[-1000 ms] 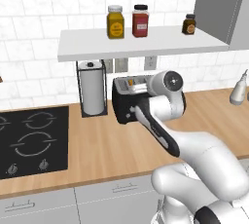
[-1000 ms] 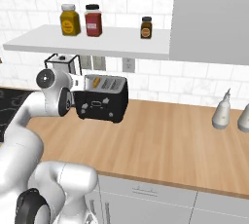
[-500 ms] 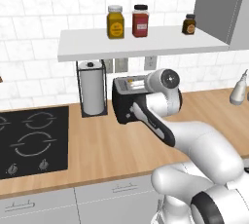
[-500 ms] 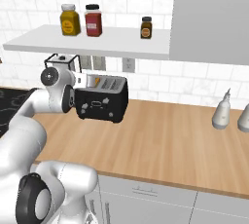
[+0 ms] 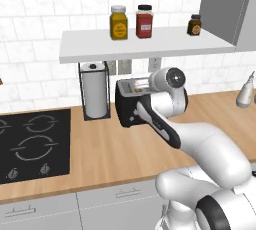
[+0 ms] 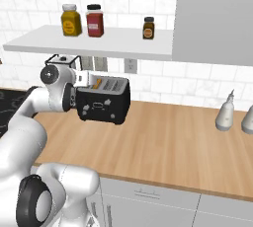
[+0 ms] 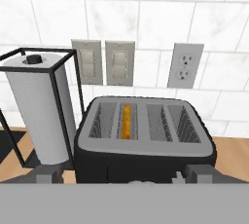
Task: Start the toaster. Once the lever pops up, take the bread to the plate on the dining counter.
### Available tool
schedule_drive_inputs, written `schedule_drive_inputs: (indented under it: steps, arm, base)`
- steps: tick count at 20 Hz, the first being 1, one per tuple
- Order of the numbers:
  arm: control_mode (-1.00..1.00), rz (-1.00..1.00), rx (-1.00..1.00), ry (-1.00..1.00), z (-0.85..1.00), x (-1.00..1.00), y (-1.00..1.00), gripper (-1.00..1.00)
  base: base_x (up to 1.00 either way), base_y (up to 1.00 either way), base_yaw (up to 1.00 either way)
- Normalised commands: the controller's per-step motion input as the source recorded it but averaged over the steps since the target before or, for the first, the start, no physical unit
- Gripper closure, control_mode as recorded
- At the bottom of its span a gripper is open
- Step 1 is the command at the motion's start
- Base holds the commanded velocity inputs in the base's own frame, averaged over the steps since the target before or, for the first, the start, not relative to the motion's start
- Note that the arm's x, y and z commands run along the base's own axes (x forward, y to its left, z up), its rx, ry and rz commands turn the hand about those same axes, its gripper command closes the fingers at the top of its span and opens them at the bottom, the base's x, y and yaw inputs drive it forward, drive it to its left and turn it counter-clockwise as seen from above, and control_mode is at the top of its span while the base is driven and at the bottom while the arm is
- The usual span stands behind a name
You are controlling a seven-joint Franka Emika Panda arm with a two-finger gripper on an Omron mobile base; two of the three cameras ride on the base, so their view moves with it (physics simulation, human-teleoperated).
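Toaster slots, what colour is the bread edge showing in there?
Orange-brown crust of the bread in the toaster, clearest in the hand view.

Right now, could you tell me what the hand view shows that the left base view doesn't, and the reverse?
Hand view alone: the wall outlet unobstructed. Left base view alone: most of the black hob, three jars on the shelf, and the arm's white body across the toaster's right side. Both share the black toaster and the paper towel roll in its wire stand beside it.

Only the crust edge of the bread shows in the toaster slot.
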Motion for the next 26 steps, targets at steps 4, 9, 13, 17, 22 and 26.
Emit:
schedule_drive_inputs:
  steps: [4, 9, 13, 17, 22, 26]
  arm:
    - [-1.0, 0.0, 0.0, 0.0, 0.1, 0.0, 0.0, -1.0]
    - [-1.0, 0.0, 0.0, 0.0, 0.0, 0.0, 0.0, -1.0]
    - [-1.0, 0.0, 0.0, 0.0, 0.0, 0.0, 0.0, -1.0]
    - [-1.0, 0.0, 0.0, 0.0, 0.0, 0.0, 0.0, -1.0]
    - [-1.0, 0.0, 0.0, 0.0, 0.0, 0.0, 0.0, -1.0]
    - [-1.0, 0.0, 0.0, 0.0, 0.0, 0.0, 0.0, -1.0]
  base:
    - [0.0, 0.0, 0.0]
    - [0.0, 0.0, 0.0]
    - [0.0, 0.0, 0.0]
    - [0.0, 0.0, 0.0]
    - [0.0, 0.0, 0.0]
    - [0.0, 0.0, 0.0]
